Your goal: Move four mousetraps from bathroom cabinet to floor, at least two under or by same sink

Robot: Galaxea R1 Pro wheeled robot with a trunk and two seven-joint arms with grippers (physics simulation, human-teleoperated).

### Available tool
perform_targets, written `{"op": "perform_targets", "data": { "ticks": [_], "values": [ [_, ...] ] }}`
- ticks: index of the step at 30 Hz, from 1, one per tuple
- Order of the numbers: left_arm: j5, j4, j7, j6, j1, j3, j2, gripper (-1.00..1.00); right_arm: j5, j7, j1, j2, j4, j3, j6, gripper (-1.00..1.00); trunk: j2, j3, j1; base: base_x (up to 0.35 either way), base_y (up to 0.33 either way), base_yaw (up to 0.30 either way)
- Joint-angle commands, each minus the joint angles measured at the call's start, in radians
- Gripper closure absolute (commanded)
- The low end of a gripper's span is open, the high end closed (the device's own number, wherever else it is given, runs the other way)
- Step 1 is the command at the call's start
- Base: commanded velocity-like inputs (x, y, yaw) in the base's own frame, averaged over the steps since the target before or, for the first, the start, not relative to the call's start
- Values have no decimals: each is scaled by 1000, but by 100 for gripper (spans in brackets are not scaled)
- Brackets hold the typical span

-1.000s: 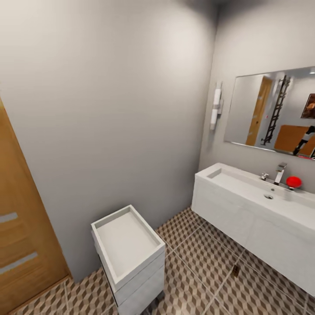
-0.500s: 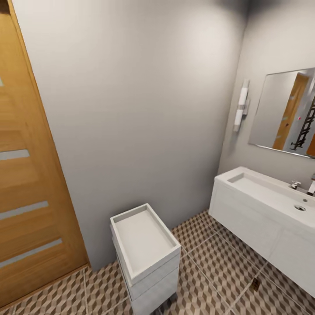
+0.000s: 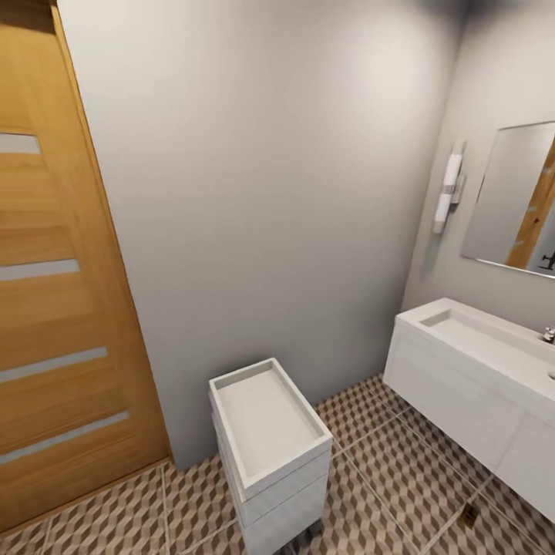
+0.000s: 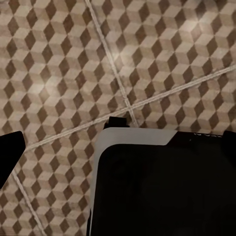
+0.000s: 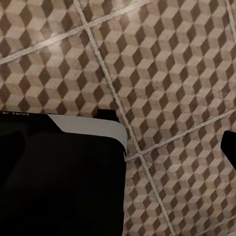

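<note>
**Bathroom corner with sink, one mousetrap on the tiles**

Head view: a plain grey wall (image 3: 262, 193) fills the middle. At the left stands an orange-brown wooden door (image 3: 54, 308) with pale horizontal strips. Against the wall below sits a small white drawer unit (image 3: 270, 447) with a shallow tray-like top. At the right, the white bathroom sink (image 3: 493, 347) rests on its white wall-hung vanity (image 3: 455, 401), with part of a chrome tap (image 3: 548, 334) at the picture's edge. Above it hang a mirror (image 3: 512, 200) and, beside that, a white tubular wall light (image 3: 449, 189). The bathroom floor (image 3: 401, 478) has cube-patterned brown and beige tiles. A small dark-brown mousetrap (image 3: 468, 516) lies flat on the tiles just in front of the vanity.

Left wrist view: the patterned tiles with pale grout lines, and a dark body with a pale edge, likely the robot's base (image 4: 162, 187). Whether the left gripper is spread or pressed together cannot be told.

Right wrist view: the same tiles and dark body. The right gripper's state cannot be told either.
</note>
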Motion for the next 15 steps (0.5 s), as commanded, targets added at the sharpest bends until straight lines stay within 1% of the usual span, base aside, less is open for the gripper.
{"op": "perform_targets", "data": {
  "ticks": [1, 5, 15],
  "values": [
    [9, 1, 0, -3, -1, -8, 0, -100, 6, -5, -2, 0, 3, 6, -2, -100, -1, -2, 0, 0, 0, 179],
    [11, 1, 2, -2, -1, -8, 0, -100, 6, -5, -2, 0, 3, 6, -3, -100, -1, -2, 0, 0, 0, 233],
    [12, 0, 12, 2, -1, -9, 0, -100, 6, -5, -2, 0, 3, 6, -3, -100, -1, -2, 0, 0, 0, 279]
  ]
}}
